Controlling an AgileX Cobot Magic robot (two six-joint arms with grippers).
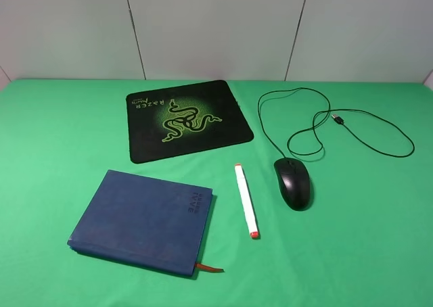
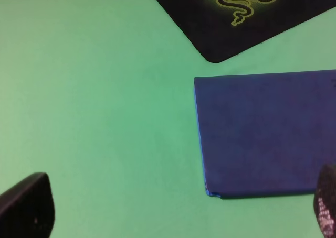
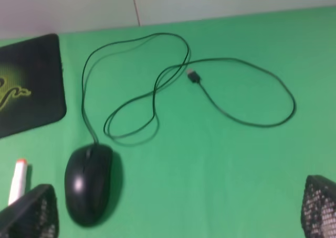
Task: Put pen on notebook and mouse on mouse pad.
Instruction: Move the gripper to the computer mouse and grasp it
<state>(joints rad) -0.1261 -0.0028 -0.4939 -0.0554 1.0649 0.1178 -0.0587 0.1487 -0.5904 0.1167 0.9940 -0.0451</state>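
The tabletop [image 1: 61,138] was a flat, bright green (matte, with barely a wrinkle) and filled the whole foreground. Behind it stood a pale grey-white panelled wall [image 1: 216,30], split by thin dark seams [image 1: 134,30]. Light fell evenly, with soft shadows.

White pen [image 1: 246,200] between notebook [image 1: 139,220] and mouse [image 1: 293,183]
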